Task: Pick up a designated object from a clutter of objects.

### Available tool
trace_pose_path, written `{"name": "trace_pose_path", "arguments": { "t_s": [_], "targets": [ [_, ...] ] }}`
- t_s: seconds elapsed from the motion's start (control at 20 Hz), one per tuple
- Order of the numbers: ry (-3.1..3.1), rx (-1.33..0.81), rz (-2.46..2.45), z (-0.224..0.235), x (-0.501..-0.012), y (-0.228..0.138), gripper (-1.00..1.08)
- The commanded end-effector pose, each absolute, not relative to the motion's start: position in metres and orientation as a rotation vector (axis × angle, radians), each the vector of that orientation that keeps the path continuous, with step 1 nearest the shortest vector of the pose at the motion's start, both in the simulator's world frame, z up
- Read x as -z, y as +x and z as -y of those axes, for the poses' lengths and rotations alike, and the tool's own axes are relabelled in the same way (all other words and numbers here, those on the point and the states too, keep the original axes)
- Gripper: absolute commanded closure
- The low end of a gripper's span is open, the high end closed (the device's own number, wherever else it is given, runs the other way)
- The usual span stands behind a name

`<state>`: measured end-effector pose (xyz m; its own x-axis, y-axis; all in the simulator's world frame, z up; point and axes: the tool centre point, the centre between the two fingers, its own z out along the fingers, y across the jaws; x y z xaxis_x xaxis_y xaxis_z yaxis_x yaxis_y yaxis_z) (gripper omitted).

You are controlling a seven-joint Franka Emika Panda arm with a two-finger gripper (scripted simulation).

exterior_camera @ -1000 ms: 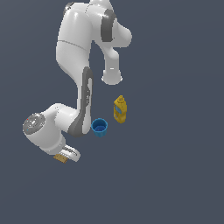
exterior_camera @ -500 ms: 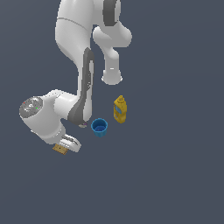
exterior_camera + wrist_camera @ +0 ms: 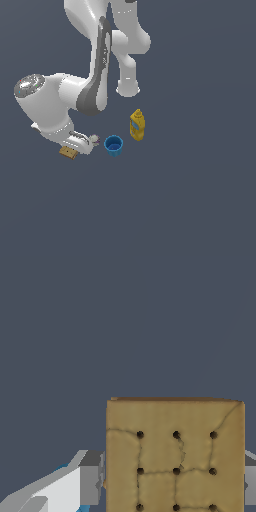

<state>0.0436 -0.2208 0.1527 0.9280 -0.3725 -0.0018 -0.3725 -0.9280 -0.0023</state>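
Pincer (image 3: 75, 146) sits low beside the small blue plastic cup (image 3: 114, 145), closed on the flat tan dotted wooden block (image 3: 68, 152); yellow mustard bottle (image 3: 137, 125) stands apart. Wrist view: wooden block (image 3: 175, 456) fills the span between grey fingers (image 3: 91, 478), clamped edgewise, apparently for lifting.

Both pictures are flat, even renders on a dim slate-grey ground, with no cast shadows visible beneath the yellow bottle (image 3: 137, 125) or blue cup (image 3: 114, 145). The white arm (image 3: 55, 102) shows soft shading, perhaps lit from above. The wooden block fills the lower right of the wrist view sharply, without glare or edge distortion.
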Motion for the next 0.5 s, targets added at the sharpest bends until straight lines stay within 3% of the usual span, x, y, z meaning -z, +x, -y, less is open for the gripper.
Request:
{"name": "trace_pose_path", "arguments": {
  "t_s": [0.0,0.45],
  "targets": [
    [-3.082,0.0,-0.595,0.217,-0.175,0.033,1.08],
    [-3.082,0.0,-0.596,0.204,-0.255,-0.006,1.08]
  ]
}}
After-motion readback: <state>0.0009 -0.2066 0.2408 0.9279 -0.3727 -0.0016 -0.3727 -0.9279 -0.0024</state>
